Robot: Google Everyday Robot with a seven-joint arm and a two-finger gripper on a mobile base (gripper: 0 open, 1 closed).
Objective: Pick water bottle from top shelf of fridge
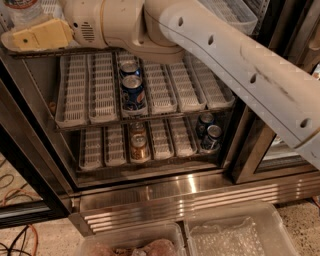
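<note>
As I read from the left, the gripper (31,36) sits at upper left, just beside the base of the water bottle (20,9), clear plastic, standing on the top shelf (233,13). Whether it has hold of anything, I cannot tell. Lower in the stainless fridge (175,196), a wire rack's slotted white trays (72,90) carry 2 blue cans (133,92) in 1 lane. Below are 2 gold cans (139,147), then 2 dark cans (212,138). On the floor lie 2 clear plastic bins (240,232).
</note>
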